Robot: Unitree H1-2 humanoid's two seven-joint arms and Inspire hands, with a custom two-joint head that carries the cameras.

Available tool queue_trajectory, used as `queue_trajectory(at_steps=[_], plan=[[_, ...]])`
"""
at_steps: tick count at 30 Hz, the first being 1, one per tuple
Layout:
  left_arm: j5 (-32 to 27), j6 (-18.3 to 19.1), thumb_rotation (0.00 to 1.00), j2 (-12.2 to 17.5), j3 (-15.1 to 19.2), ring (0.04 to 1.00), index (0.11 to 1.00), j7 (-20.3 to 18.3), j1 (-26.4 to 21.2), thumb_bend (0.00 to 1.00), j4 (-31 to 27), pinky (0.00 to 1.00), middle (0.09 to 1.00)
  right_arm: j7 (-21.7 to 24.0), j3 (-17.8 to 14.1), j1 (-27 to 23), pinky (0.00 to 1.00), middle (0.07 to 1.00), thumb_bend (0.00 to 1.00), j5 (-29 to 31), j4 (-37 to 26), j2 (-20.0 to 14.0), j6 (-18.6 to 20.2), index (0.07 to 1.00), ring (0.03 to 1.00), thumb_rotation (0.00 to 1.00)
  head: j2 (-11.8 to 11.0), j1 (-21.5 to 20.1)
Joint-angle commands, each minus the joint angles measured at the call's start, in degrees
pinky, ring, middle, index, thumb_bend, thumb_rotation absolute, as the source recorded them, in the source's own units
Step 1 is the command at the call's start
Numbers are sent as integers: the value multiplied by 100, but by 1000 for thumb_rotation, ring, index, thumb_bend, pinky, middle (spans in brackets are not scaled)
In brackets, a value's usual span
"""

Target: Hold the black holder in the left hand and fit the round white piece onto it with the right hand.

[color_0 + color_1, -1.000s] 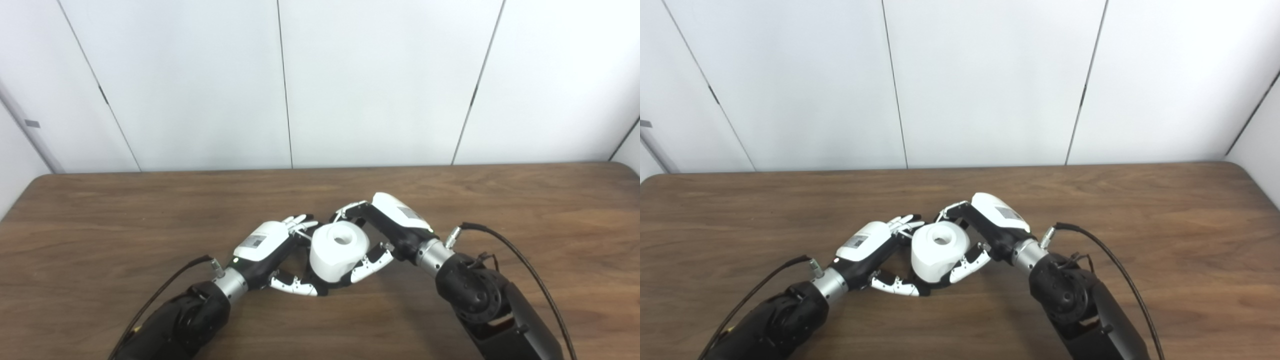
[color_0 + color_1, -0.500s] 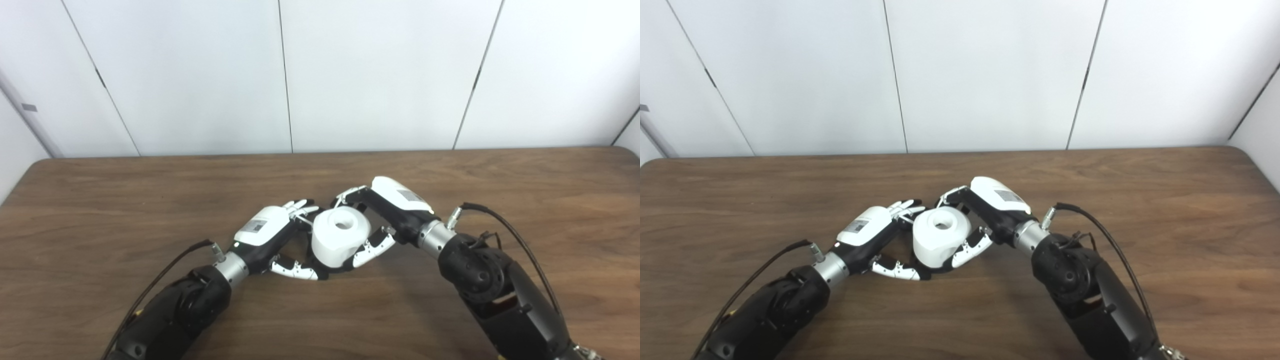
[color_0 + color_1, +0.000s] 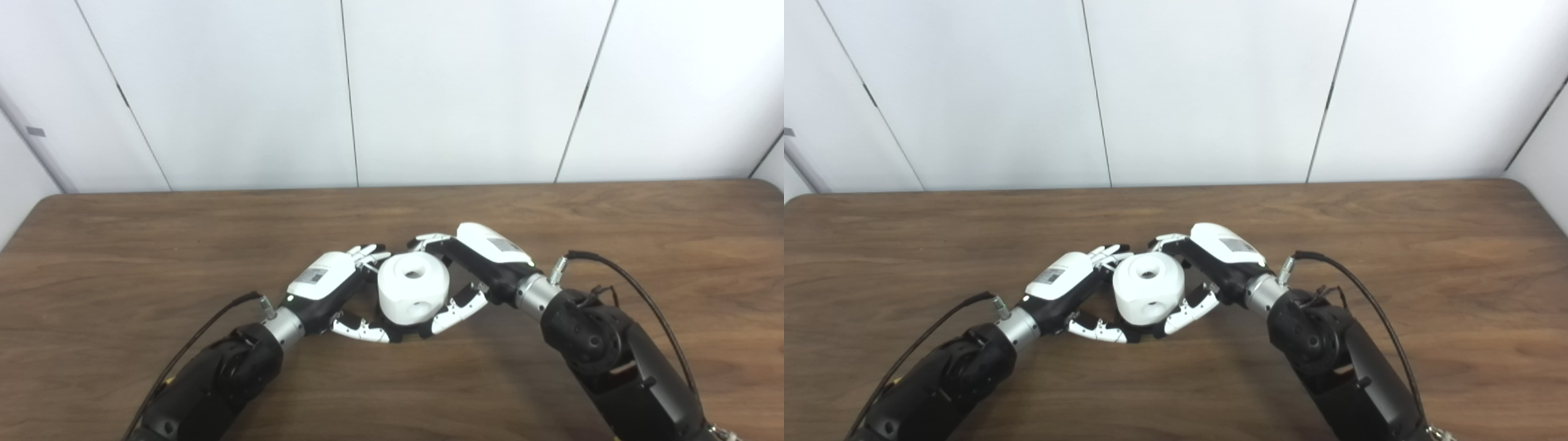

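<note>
The round white piece (image 3: pixel 413 294) sits between my two hands at the table's middle, with one hole on top and another on its near side. My right hand (image 3: pixel 484 263) has loosened around it: fingers are straighter and off its far side, the thumb (image 3: pixel 456 309) rests by its lower right. My left hand (image 3: pixel 334 294) comes from the left, its thumb (image 3: pixel 358 331) reaching under the piece. Only a dark sliver of the black holder (image 3: pixel 401 334) shows beneath the white piece, and the left hand is shut on it. The rest of the holder is hidden.
The brown wooden table (image 3: pixel 153 245) runs from edge to edge of the picture, with white wall panels (image 3: pixel 245 92) behind its far edge. Black cables (image 3: pixel 631 294) trail from both wrists over the tabletop.
The whole picture shifted upward early on, so the camera moved. Since then the white piece has turned in the right hand, showing a side hole, and it sits slightly further left.
</note>
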Motion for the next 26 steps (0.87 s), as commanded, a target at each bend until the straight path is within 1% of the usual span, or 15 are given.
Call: queue_trajectory(at_steps=[1,5,9,12,15,19,23,24,26], plan=[[448,215,61,92,-335,979,485,-699,384,524,175,985,912,-53,-48,-149,674,850,910,-28,-173,5,-76,910,793,310,13,1],[445,189,60,101,-337,978,485,-694,389,524,187,984,909,0,-79,-146,694,854,905,-55,-199,31,6,914,805,305,16,-1],[444,199,60,109,-341,978,485,-714,383,524,200,983,908,-11,-171,-162,693,862,900,1,-216,54,27,921,818,298,22,-9],[440,155,60,116,-334,977,485,-684,377,524,226,982,908,-7,-292,-219,676,865,903,99,-214,77,81,918,819,299,24,-17],[429,124,60,126,-329,975,485,-676,374,524,234,977,908,-19,-386,-290,655,850,918,152,-186,94,133,912,800,301,25,-30],[424,153,60,138,-331,983,485,-719,364,524,217,994,913,108,-489,-402,645,867,920,241,-205,68,343,935,802,294,30,-49],[453,146,60,153,-323,979,485,-684,376,524,175,995,908,411,-482,-534,640,886,939,207,-352,-151,626,964,807,270,54,-76],[447,143,60,159,-319,979,485,-683,380,524,172,995,907,517,-515,-557,636,891,944,248,-403,-220,716,971,805,254,56,-91],[439,118,60,167,-314,980,485,-668,384,524,186,996,906,667,-592,-566,620,900,957,341,-501,-368,810,973,796,192,59,-107]])
